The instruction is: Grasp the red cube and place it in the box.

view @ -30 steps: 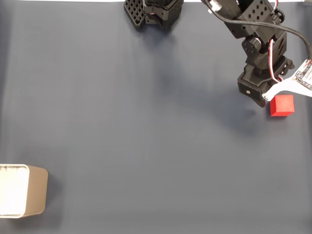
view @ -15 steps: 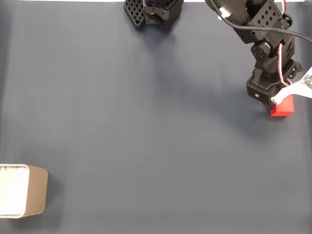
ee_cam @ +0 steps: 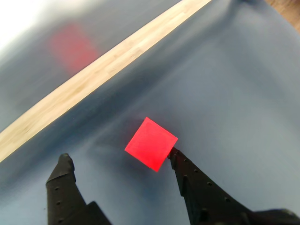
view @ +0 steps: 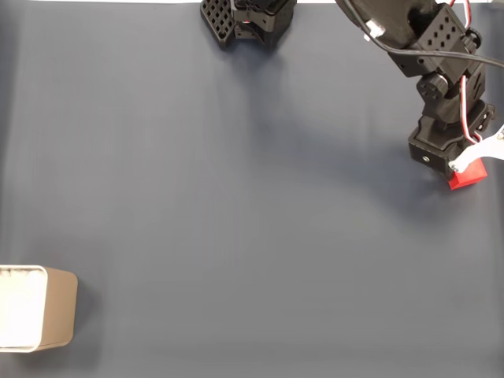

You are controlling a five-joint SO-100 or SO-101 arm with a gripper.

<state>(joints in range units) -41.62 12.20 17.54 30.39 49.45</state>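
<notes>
End effector [ee_cam: 119, 157]: two black fingers spread apart, nothing held. In the wrist view the right finger [ee_cam: 187, 176] touches a corner of the cube with its tip; the left finger [ee_cam: 63, 176] stands well clear, with bare cloth between it and the cube.

Red cube [ee_cam: 151, 143]: rests on the counter, turned diamond-wise to the fingers, sitting off-centre toward the right finger. In the fixed view it lies at the far right [view: 468, 176], partly under the end effector [view: 459, 167].

Step in hand: the grasp. Judged best done by shifting the end effector rightward so the cube sits midway, turning the wrist so the fingers meet flat faces rather than corners, then closing. Closing as placed would likely push or spin the cube.

Counter [view: 236, 197]: covered in dark blue cloth; a pale wooden strip [ee_cam: 93, 75] crosses the wrist view.

Box [view: 38, 307]: beige, white inside, near left corner of the fixed view, well apart from the cube.

Writing, brands, labels: none legible.
</notes>
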